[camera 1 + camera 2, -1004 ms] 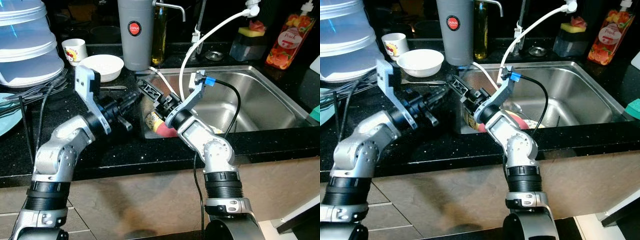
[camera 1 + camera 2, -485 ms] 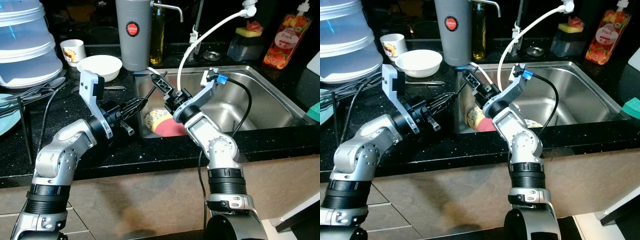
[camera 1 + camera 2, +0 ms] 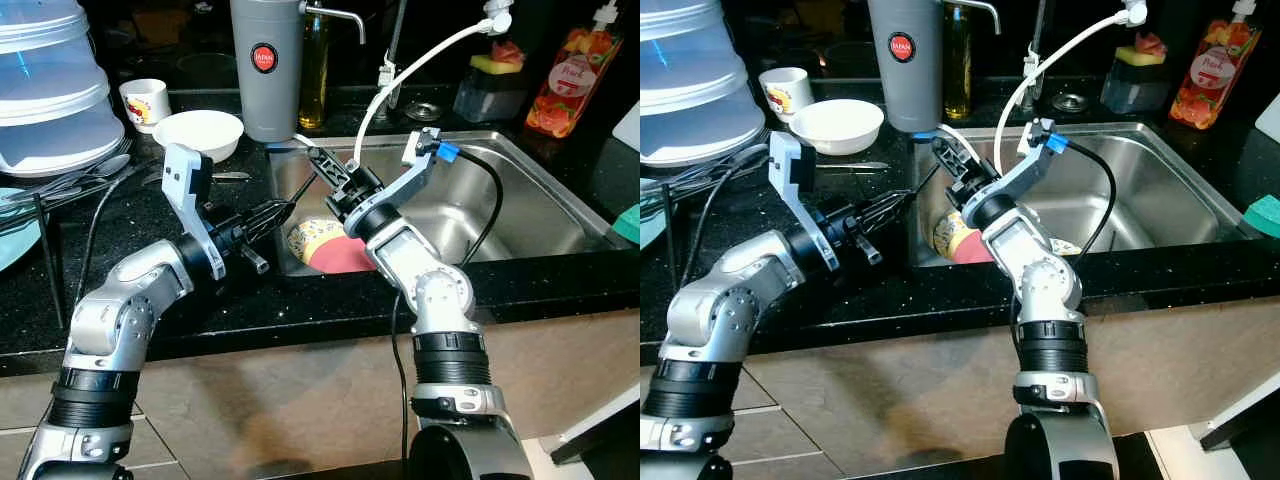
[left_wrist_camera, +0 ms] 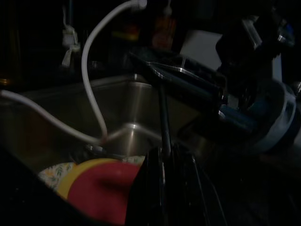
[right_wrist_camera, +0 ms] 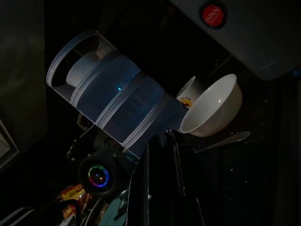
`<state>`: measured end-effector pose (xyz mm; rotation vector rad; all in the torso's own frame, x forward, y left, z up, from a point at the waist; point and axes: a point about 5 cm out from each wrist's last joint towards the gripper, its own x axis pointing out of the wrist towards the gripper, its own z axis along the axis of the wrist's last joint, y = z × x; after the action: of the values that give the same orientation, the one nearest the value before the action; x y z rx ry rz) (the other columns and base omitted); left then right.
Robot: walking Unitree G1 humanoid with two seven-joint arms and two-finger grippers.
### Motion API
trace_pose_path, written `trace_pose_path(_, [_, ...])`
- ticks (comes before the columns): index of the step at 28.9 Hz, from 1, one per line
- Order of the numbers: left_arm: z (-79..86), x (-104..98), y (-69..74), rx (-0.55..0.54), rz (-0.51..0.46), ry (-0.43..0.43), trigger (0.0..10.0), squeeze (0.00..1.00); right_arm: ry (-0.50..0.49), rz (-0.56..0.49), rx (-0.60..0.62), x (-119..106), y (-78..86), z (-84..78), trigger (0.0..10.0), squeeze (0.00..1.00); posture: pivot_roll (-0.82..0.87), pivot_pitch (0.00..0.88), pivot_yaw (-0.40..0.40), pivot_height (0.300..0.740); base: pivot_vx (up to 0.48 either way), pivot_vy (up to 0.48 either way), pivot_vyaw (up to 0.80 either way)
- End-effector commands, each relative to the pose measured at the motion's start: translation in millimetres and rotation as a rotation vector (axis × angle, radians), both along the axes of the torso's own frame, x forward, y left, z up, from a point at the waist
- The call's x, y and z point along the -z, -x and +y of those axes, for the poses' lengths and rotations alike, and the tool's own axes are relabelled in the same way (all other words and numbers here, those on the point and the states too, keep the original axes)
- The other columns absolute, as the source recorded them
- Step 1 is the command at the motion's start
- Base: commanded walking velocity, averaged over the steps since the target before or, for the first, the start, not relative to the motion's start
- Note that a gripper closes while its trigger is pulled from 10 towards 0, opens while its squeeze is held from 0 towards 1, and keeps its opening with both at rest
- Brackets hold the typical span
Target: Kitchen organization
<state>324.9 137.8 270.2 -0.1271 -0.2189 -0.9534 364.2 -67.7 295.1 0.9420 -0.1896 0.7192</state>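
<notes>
- One tall grey cylindrical flask point(image 3: 267, 66) with a red round badge
- One white ceramic bowl point(image 3: 201, 134)
- One small white printed cup point(image 3: 147, 100)
- One stack of translucent blue plastic containers point(image 3: 52, 85)
- One stainless steel sink point(image 3: 520, 200)
- One red plate point(image 3: 348, 257) in the sink, with one yellow floral bowl point(image 3: 313, 238) beside it
- One orange dish-soap bottle point(image 3: 570, 75)
- One white hose point(image 3: 412, 75)
- Two black-fingered grippers: left gripper point(image 3: 272, 213), right gripper point(image 3: 322, 165)

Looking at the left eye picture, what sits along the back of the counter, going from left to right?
Stacked translucent blue containers → small white printed cup → white bowl → tall grey canister with a red badge → bottle of yellow oil → dark holder with a yellow sponge → orange soap bottle.
</notes>
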Motion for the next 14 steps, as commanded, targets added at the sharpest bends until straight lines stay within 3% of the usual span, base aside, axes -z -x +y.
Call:
trace_pose_path(1, [3.8, -6, 4.0, -0.004, -0.036, -0.018, 0.0, 0.0, -0.002, 0.026, 0.055, 6, -3.4, -10.3, 0.0, 0.0, 0.05, 0.11, -0.02, 0.74, 0.0, 0.0, 0.0])
trace_pose_path(9, [6.2, -5, 1.4, -0.036, -0.035, -0.033, 0.0, 0.0, -0.013, 0.022, 0.08, 5, -6.2, -14.3, 0.0, 0.0, 0.05, 0.107, -0.021, 0.74, 0.0, 0.0, 0.0])
trace_pose_path(10, [8.1, -6, -1.4, -0.07, -0.045, -0.033, 10.0, 0.96, -0.014, 0.017, 0.098, 4, -7.2, -16.6, 0.0, 0.0, 0.05, 0.107, -0.021, 0.74, 0.0, 0.0, 0.0])
trace_pose_path(11, [10.5, -7, -4.2, -0.105, -0.054, -0.032, 10.0, 1.0, -0.021, 0.01, 0.121, 3, -8.3, -19.8, 0.0, 0.0, 0.05, 0.107, -0.021, 0.74, 0.0, 0.0, 0.0])
trace_pose_path(14, [15.1, -9, -9.3, -0.163, -0.065, -0.026, 10.0, 1.0, -0.04, -0.003, 0.162, 0, -10.2, -26.3, 0.0, 0.0, 0.05, 0.107, -0.021, 0.74, 0.0, 0.0, 0.0])
